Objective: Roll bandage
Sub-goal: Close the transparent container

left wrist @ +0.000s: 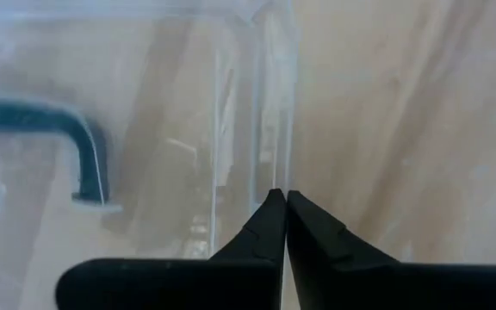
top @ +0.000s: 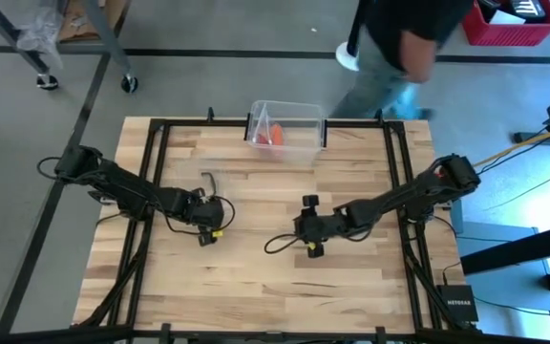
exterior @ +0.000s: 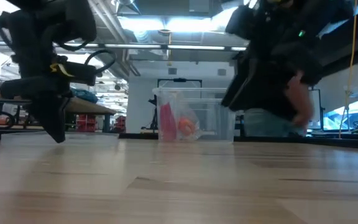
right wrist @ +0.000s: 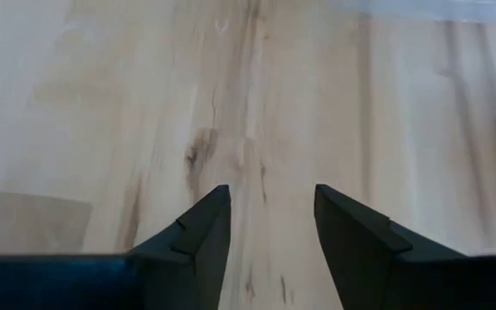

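Note:
The red bandage [top: 264,128] [exterior: 165,121] stands in a clear plastic box [top: 299,119] [exterior: 219,115] at the table's far middle, beside an orange-red lump [exterior: 187,126]. A clear flat lid [left wrist: 145,103] with a dark handle [top: 208,178] [left wrist: 76,138] lies on the table's left half. My left gripper [top: 204,212] [left wrist: 280,198] points steeply down at the lid's edge, shut. My right gripper [top: 301,229] [right wrist: 272,202] hovers open over bare wood near the table's middle, holding nothing. My left gripper comes from above, pointing steeply down, with its fingertips [left wrist: 269,215] closed together on the clear lid's upright rim [left wrist: 275,146], which runs straight into the seam between them. The lid lies flat on the table [exterior: 61,138].
A person [top: 399,43] [exterior: 291,106] moves just beyond the table's far edge. The black frame rails [top: 394,182] run along the table's sides. Bare wood [top: 256,277] lies between the grippers and the near edge.

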